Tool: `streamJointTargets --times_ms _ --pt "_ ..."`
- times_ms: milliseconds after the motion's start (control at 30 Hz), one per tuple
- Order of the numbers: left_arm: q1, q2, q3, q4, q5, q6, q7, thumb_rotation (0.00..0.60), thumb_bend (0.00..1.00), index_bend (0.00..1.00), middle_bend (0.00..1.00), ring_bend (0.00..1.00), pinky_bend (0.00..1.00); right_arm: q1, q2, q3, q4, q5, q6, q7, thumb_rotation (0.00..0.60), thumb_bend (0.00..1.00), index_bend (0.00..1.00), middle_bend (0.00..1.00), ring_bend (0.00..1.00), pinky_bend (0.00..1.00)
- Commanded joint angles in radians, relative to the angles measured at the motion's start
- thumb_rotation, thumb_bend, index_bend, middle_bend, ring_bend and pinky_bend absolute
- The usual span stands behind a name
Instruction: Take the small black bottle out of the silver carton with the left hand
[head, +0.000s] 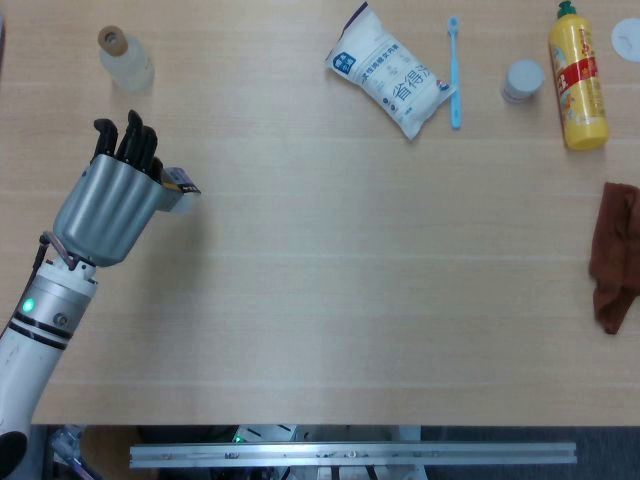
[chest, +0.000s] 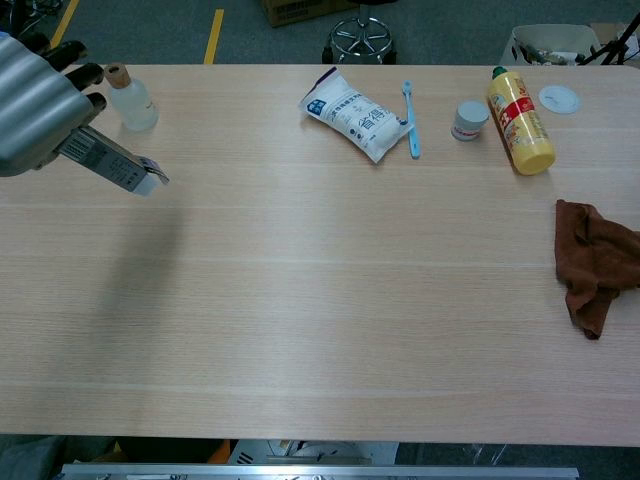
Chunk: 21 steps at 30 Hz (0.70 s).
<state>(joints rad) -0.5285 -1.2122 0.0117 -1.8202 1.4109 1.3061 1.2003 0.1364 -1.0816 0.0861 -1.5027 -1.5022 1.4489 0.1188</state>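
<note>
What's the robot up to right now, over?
Left robot hand holds silver carton above table. Right hand not in view. Black bottle unseen. Nothing in the way.

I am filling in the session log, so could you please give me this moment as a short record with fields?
left hand: the left hand holds the silver carton lifted off the table
right hand: not in view
small black bottle: not visible
carton pose: tilted, free end lower in the chest view
far edge: clear bottle, white pouch, blue toothbrush, small white jar, yellow bottle
right edge: brown cloth
</note>
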Motion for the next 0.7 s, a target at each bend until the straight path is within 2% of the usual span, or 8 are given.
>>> streamJointTargets --times_ms 33,167,367,700 --pt "0.009 -0.012 -0.007 0.028 0.026 0.017 -0.001 0.6 0.17 0.63 0.28 0.19 0.32 0.0 -0.001 -0.001 0.001 0.0 -0.002 0.0 0.6 0.23 0.33 0.24 0.17 0.24" --pt "0.015 -0.017 -0.032 0.049 0.045 0.047 -0.032 0.6 0.17 0.63 0.28 0.19 0.32 0.0 -0.001 -0.001 0.002 0.002 -0.003 -0.001 0.6 0.23 0.33 0.24 0.17 0.24" --pt "0.014 -0.019 0.004 0.119 0.106 0.011 0.007 0.6 0.17 0.62 0.27 0.19 0.32 -0.001 -0.003 -0.002 0.004 0.001 -0.003 0.0 0.6 0.23 0.33 0.24 0.17 0.24" --pt "0.031 -0.03 0.002 0.167 0.133 0.006 -0.02 0.6 0.17 0.62 0.27 0.19 0.32 -0.002 -0.004 -0.002 0.006 0.003 -0.004 0.002 0.6 0.23 0.33 0.24 0.17 0.24"
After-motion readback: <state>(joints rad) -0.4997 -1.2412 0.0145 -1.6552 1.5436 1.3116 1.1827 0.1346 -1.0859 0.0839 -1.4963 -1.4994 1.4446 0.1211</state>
